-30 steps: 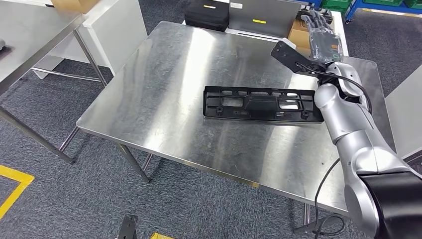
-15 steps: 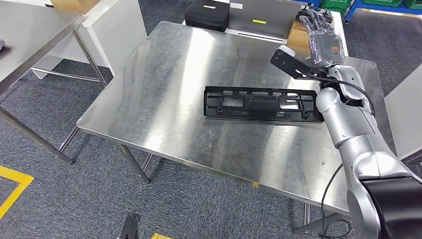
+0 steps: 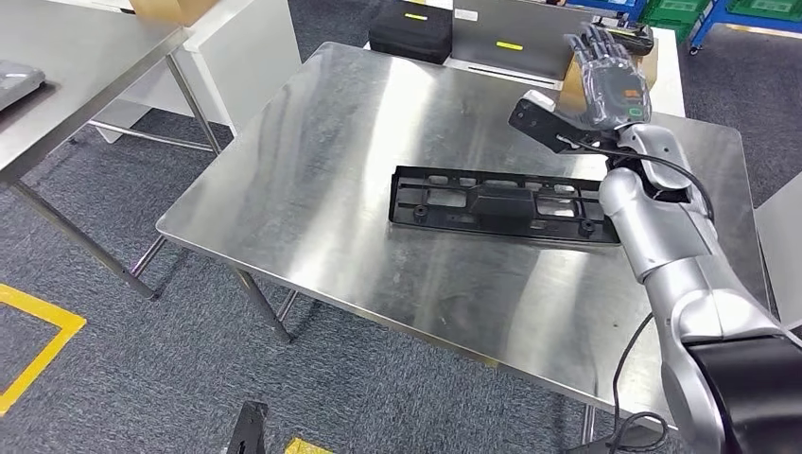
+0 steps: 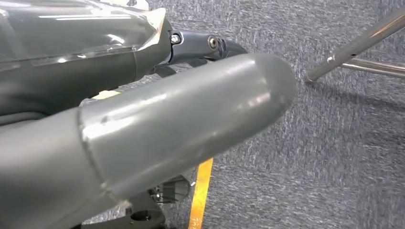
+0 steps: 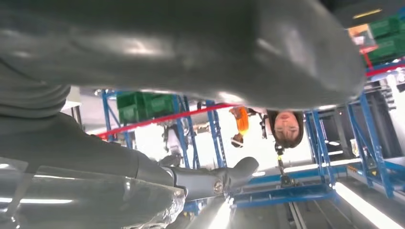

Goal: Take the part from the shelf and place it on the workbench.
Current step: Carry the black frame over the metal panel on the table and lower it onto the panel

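Steel workbench (image 3: pixel 312 218): bright top on tubular legs, standing on grey carpet.
Part (image 3: pixel 506 205): black, long, flat frame lying on the workbench, right of centre.
Right hand (image 3: pixel 605 80): raised above the far right edge, beyond the part, fingers spread, holding nothing.
Left hand (image 4: pixel 143 129): over carpet; finger state cannot be determined.
Black case (image 3: pixel 409 30): beyond the far edge.

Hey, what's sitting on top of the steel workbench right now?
A long black plastic part lies flat on the workbench. Its far right end is covered by the robot's silver right arm, whose right hand is raised above the table, holding nothing.
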Controlling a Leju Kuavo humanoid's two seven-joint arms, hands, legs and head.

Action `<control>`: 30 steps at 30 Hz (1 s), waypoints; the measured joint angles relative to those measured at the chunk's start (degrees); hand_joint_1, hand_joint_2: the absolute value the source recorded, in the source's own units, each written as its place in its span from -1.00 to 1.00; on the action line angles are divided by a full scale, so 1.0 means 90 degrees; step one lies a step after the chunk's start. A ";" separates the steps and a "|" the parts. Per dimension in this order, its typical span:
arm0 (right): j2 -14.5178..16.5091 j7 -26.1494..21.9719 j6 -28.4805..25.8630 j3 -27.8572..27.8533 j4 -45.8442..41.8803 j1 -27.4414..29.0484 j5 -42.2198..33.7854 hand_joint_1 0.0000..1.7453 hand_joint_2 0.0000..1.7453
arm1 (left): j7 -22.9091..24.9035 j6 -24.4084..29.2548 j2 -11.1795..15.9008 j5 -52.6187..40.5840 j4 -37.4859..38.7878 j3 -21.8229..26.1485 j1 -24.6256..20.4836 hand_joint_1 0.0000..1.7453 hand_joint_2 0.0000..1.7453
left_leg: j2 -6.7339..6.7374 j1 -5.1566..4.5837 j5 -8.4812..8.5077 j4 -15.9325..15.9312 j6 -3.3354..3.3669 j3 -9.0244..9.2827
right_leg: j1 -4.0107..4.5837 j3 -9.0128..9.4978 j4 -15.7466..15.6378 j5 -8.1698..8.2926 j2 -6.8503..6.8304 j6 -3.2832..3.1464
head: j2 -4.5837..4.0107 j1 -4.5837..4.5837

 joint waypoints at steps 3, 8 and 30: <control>0.0026 0.0000 0.0001 0.0015 0.0000 -0.0013 0.0001 -1.00 -1.00 | 0.0003 0.0000 0.0009 0.0000 0.0001 0.0000 0.0010 -1.00 -1.00 | 0.0059 0.0029 -0.0030 0.0039 -0.0045 -0.0028 | -0.0019 -0.0001 -0.0001 0.0011 -0.0063 -0.0079 | 0.0000 -0.0001; 0.0048 -0.0005 0.0014 0.0024 -0.0001 -0.0024 0.0001 -1.00 -1.00 | 0.0002 -0.0004 0.0009 0.0003 0.0001 0.0000 -0.0001 -1.00 -1.00 | 0.0377 -0.0003 -0.0417 0.0930 -0.0048 -0.0459 | 0.0051 0.0021 0.0002 -0.0014 -0.0203 -0.0186 | 0.0000 -0.0023; 0.0073 0.0013 0.0063 0.0217 0.0135 -0.0064 0.0089 -1.00 -1.00 | 0.0033 -0.0053 -0.0010 0.0015 0.0000 0.0005 0.0003 -1.00 -1.00 | -0.0257 -0.0113 0.0027 0.0037 0.0124 -0.0053 | 0.0081 -0.0032 0.0038 -0.0049 0.0168 0.0004 | 0.0000 -0.0003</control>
